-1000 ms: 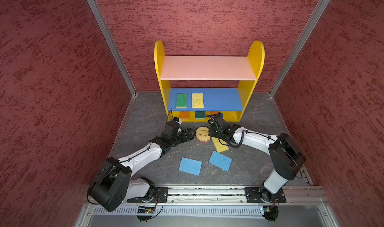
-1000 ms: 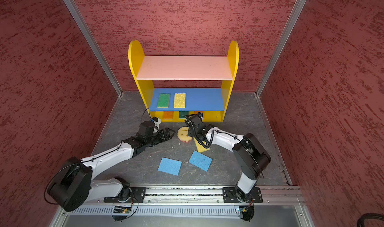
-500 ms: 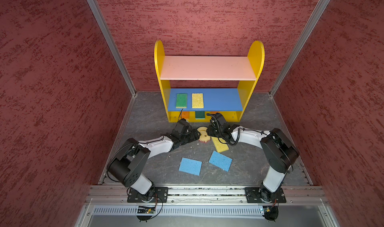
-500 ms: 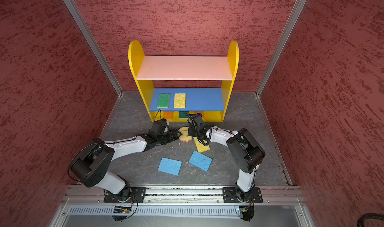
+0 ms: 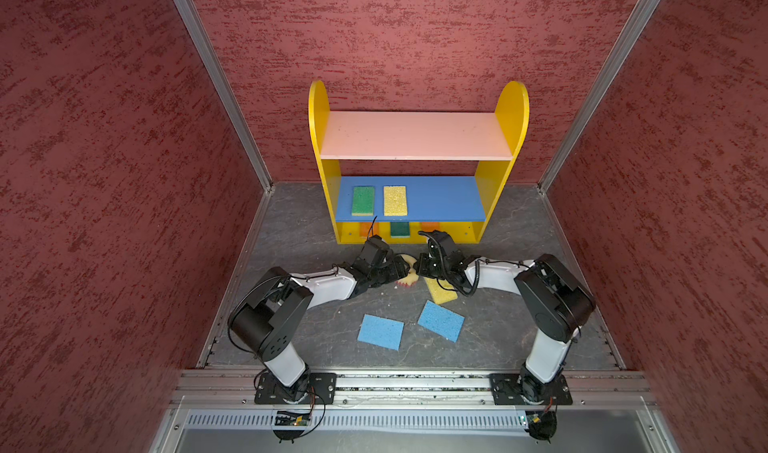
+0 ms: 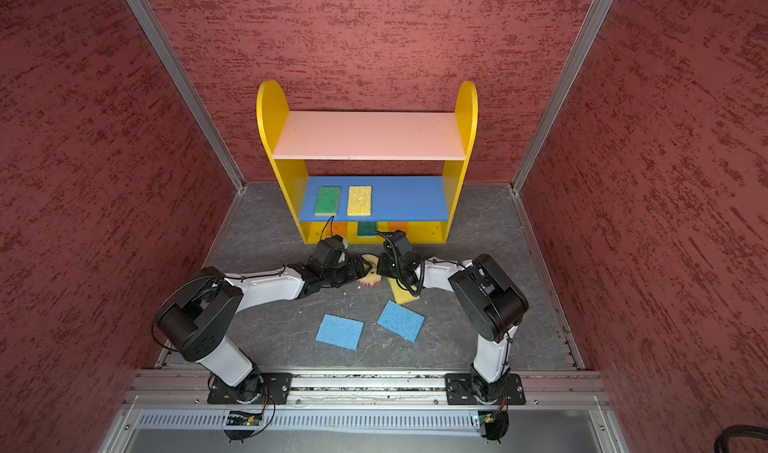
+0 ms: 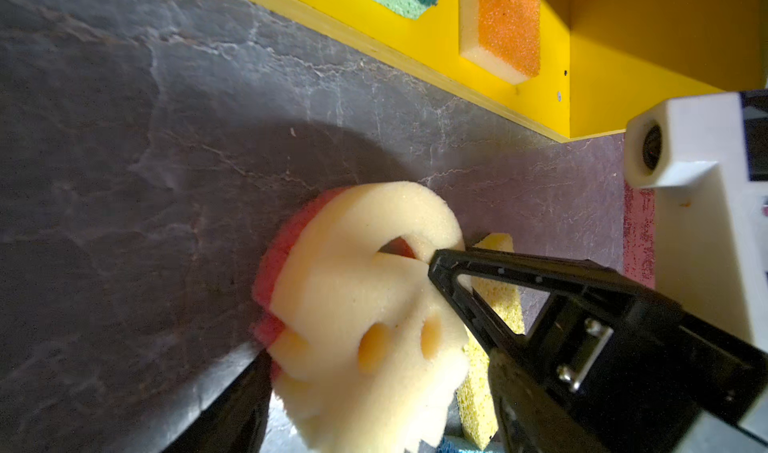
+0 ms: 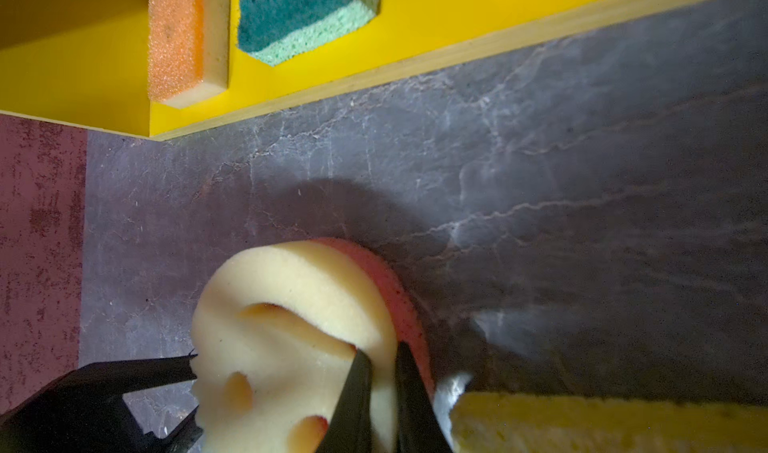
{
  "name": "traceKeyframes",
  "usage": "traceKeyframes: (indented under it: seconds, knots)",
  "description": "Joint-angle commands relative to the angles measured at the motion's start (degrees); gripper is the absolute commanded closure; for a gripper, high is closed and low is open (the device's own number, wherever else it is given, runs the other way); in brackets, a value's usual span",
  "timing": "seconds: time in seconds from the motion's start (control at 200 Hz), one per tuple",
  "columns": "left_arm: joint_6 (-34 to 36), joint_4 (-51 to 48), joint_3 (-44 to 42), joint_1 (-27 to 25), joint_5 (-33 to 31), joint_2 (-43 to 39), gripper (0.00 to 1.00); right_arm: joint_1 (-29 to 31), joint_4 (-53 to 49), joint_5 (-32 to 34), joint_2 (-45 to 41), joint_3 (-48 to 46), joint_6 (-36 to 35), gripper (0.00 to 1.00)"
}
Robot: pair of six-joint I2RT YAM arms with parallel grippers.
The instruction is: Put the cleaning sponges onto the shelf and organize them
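Black and wedge-shaped, the right hand [image 8: 380, 351] is pressed together on the round smiley sponge [image 8: 274, 359] at the lower centre of the right wrist view. One finger enters the mouth slot and the other sits outside the rim by the pink-red backing, so it pinches only the strip of foam between slot and edge. At the lower left of that view the left hand [image 8: 195, 397] stands spread, its tips at the sponge's notched edge but not closed on it. In both top views the hands meet over the sponge mid-frame, on the grey tabletop [image 5: 519, 230] just in front of the shelf [image 5: 415, 137]. The sponge looks tipped up rather than flat.

It should be very light, soft and springy, and rough enough not to slip. The held strip is thin and may fold or tear. A hold across the full thickness at a solid part of the rim, away from eyes and mouth, seems safer.

Farther out, a yellow sponge [image 5: 442, 291] lies just beside it, with a blue sponge [image 5: 381, 331] and a second blue sponge [image 5: 441, 320] lower in the frame. A green sponge [image 5: 363, 201] and a second yellow sponge [image 5: 395, 200] sit on the shelf's blue board. An orange sponge [image 8: 176, 44], a dark green sponge [image 8: 297, 10] and a second orange sponge [image 7: 507, 27] are on its bottom board.
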Motion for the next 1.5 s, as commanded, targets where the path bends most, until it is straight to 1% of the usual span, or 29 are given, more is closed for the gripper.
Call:
traceKeyframes:
  seconds: [0.0,0.08,0.2,0.426,0.506,0.606,0.696,0.776,0.812,0.952,1.082,1.187,1.237,1.353,1.448,1.493]
  knots:
    - [-0.3,0.6,-0.1,-0.7,-0.7,-3.7,0.17,0.1,0.2,-1.8,-0.7,-1.2,0.9,0.95]
    - [0.0,-0.7,-0.8,-0.7,-1.6,-6.9,0.14,0.1,0.3,-2.4,-1.9,-1.2,0.9,1.00]
    - [-0.4,-2.5,-2.6,0.1,-1.9,-11.8,0.08,0.1,2.2,-3.4,-5.0,-2.3,1.4,1.00]
    - [-3.4,-3.1,-8.5,4.6,1.8,-23.2,0.00,0.1,1.5,-3.6,-11.7,-3.9,0.7,1.00]
    - [-3.4,-6.2,-9.1,6.3,2.4,-26.4,0.00,0.1,1.5,-3.8,-14.5,-4.8,0.7,1.00]
    - [-3.1,-7.8,-9.7,8.1,4.8,-29.5,0.00,0.1,1.0,-4.7,-17.6,-5.6,0.3,1.00]
    - [-3.3,-7.1,-9.7,8.8,8.3,-30.6,0.00,0.2,-0.3,-5.9,-19.6,-5.5,-0.6,1.00]
    - [-4.2,-4.5,-9.8,8.8,11.9,-30.6,0.00,0.4,-1.3,-6.1,-20.5,-5.7,-1.4,1.00]
    - [-4.9,-3.3,-10.0,8.8,13.2,-30.3,0.00,0.6,-1.3,-6.0,-22.6,-6.0,-1.7,1.00]
    - [-8.4,3.3,-11.5,9.0,16.0,-28.7,0.00,1.7,-4.0,-4.0,-24.4,-5.5,-1.7,1.00]
    - [-10.3,7.8,-11.0,8.6,18.1,-25.7,0.00,2.9,-4.2,-3.7,-25.0,-5.3,-1.7,1.00]
    - [-10.6,10.1,-10.0,7.4,18.9,-23.6,0.08,3.8,-5.2,-3.7,-24.4,-4.7,-1.7,1.00]
    - [-10.7,11.0,-9.5,6.7,19.1,-22.9,0.16,4.1,-5.2,-3.6,-24.3,-4.7,-1.6,1.00]
    - [-10.5,11.7,-8.7,5.3,19.1,-22.1,0.40,4.1,-4.4,-2.9,-25.0,-5.7,-0.7,1.00]
    - [-10.7,11.4,-8.6,5.2,19.0,-21.9,0.53,4.1,-4.5,-1.0,-26.4,-6.1,0.4,1.00]
    - [-10.8,11.5,-8.8,5.3,19.0,-21.9,0.57,4.0,-4.8,0.1,-27.0,-6.3,0.9,1.00]
